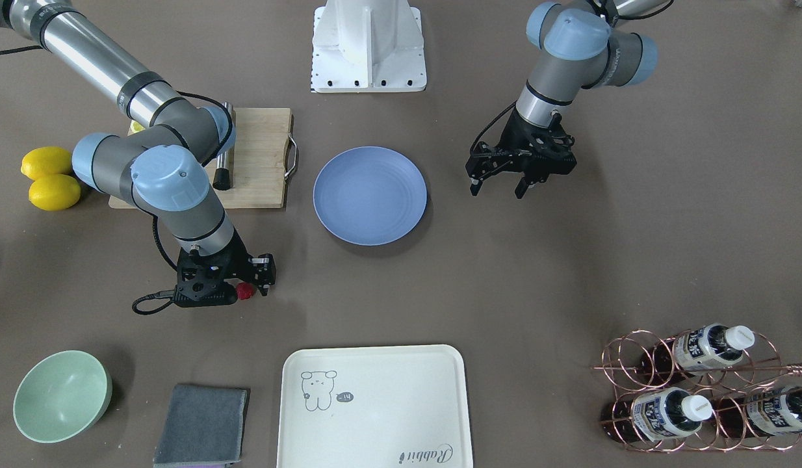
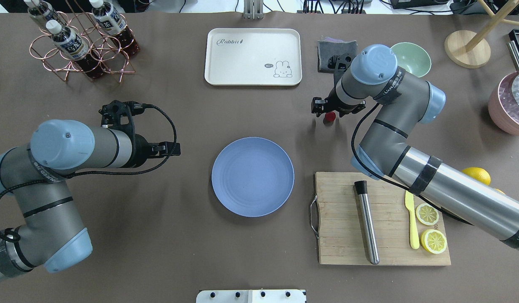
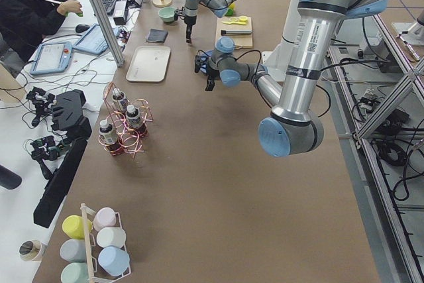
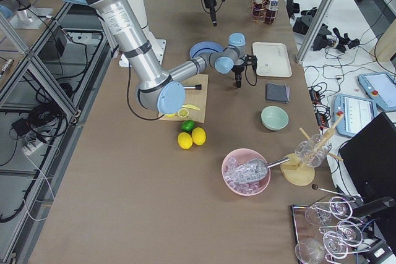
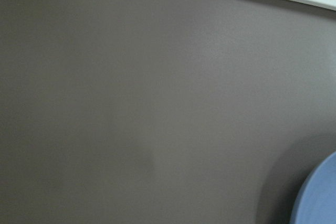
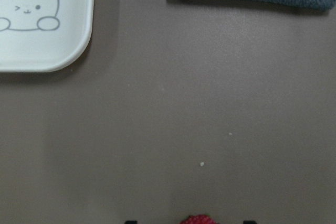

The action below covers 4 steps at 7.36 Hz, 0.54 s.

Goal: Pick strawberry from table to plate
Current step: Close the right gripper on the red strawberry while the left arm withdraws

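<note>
The strawberry (image 1: 245,290) is a small dark-red berry lying on the brown table (image 1: 537,273), between the cutting board side and the cream tray. My right gripper (image 1: 248,286) is lowered over it and stands open, one finger on each side of the berry; the right wrist view shows only the strawberry (image 6: 198,219) top at its bottom edge. The blue plate (image 1: 370,195) lies in the table's middle with nothing on it. My left gripper (image 1: 498,188) hovers open beside the plate, holding nothing. From overhead, the strawberry (image 2: 329,117) sits just under the right gripper (image 2: 328,112).
A wooden cutting board (image 2: 348,252) carries a metal muddler, a yellow knife and lemon slices. Two lemons (image 1: 50,179) lie beside it. A cream tray (image 1: 375,403), grey cloth (image 1: 203,422), green bowl (image 1: 62,395) and bottle rack (image 1: 700,390) line the far side.
</note>
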Each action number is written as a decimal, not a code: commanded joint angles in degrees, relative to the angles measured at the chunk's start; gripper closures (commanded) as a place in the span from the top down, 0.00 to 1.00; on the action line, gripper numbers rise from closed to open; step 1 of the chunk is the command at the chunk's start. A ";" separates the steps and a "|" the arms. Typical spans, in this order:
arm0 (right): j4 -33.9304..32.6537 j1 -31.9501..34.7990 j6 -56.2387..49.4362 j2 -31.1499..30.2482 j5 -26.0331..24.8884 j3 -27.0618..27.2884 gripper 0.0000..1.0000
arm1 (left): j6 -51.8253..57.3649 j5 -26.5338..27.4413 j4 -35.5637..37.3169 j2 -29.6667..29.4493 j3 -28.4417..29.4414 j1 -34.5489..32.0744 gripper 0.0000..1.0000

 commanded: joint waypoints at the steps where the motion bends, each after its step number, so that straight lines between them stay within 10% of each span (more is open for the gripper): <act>1: -0.03 0.08 -0.23 -0.19 0.06 -0.12 0.48 | 0.19 -0.07 -0.10 0.09 0.00 -0.26 0.97; 2: 0.06 0.34 -0.50 -0.28 0.24 -0.04 0.07 | 0.19 -0.07 -0.10 0.18 0.00 -0.26 0.97; 4: -0.37 1.39 -0.50 0.07 0.41 0.23 0.00 | 0.19 -0.07 -0.19 0.18 -0.09 -0.34 0.97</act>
